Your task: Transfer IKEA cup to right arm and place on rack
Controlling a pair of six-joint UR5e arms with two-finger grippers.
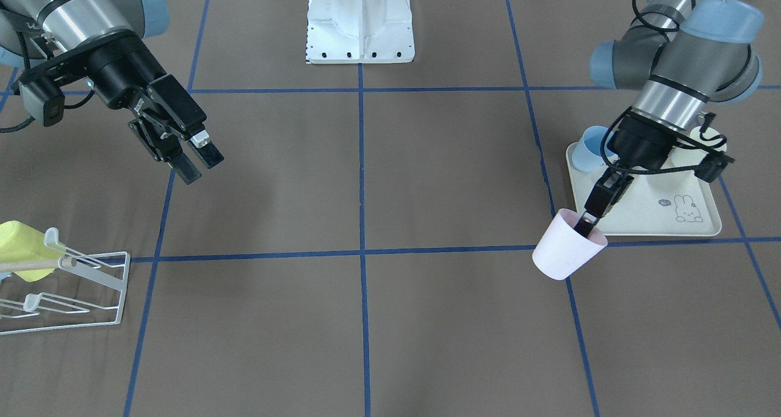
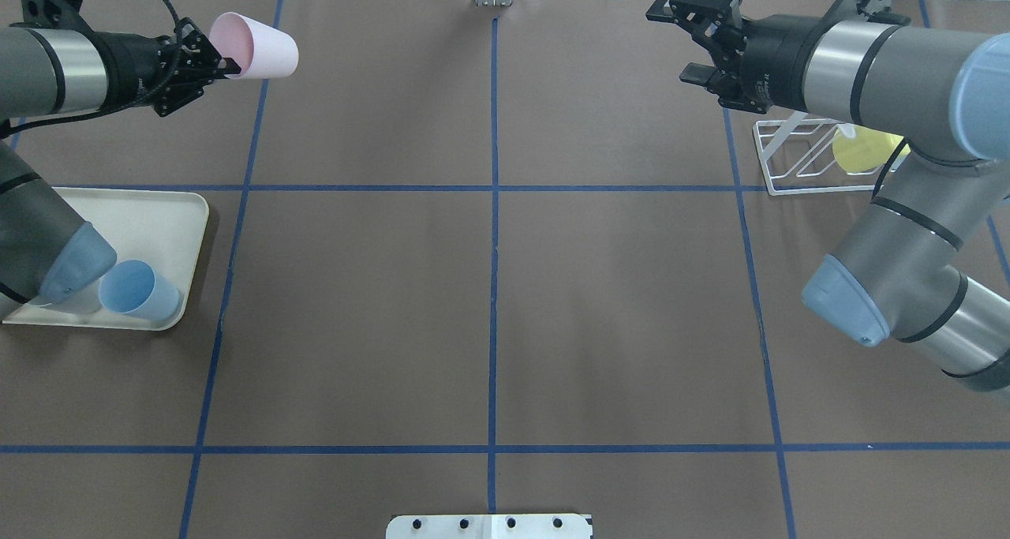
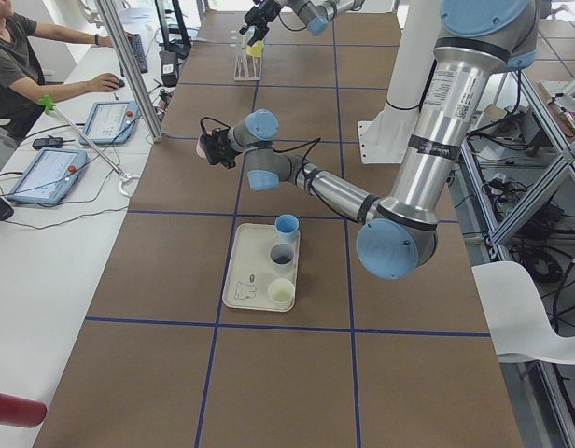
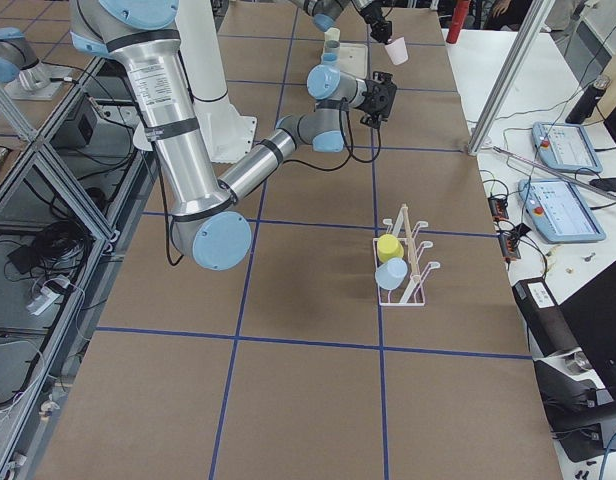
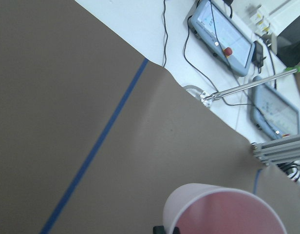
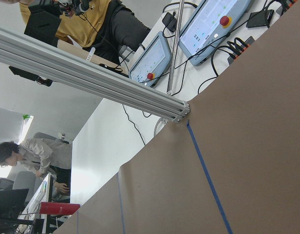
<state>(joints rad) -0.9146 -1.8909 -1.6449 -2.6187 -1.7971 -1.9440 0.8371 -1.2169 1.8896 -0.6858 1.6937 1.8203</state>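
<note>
Left gripper (image 1: 584,223) is pinching the pink cup (image 1: 564,252) by its rim, far from the rack (image 1: 125,286); right gripper (image 1: 202,168), spread and empty, is hovering nearer; handover and racking remaining.

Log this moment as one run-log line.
left tool: shut on pink cup, off table | right tool: open, empty | rack: holds yellow cup
</note>
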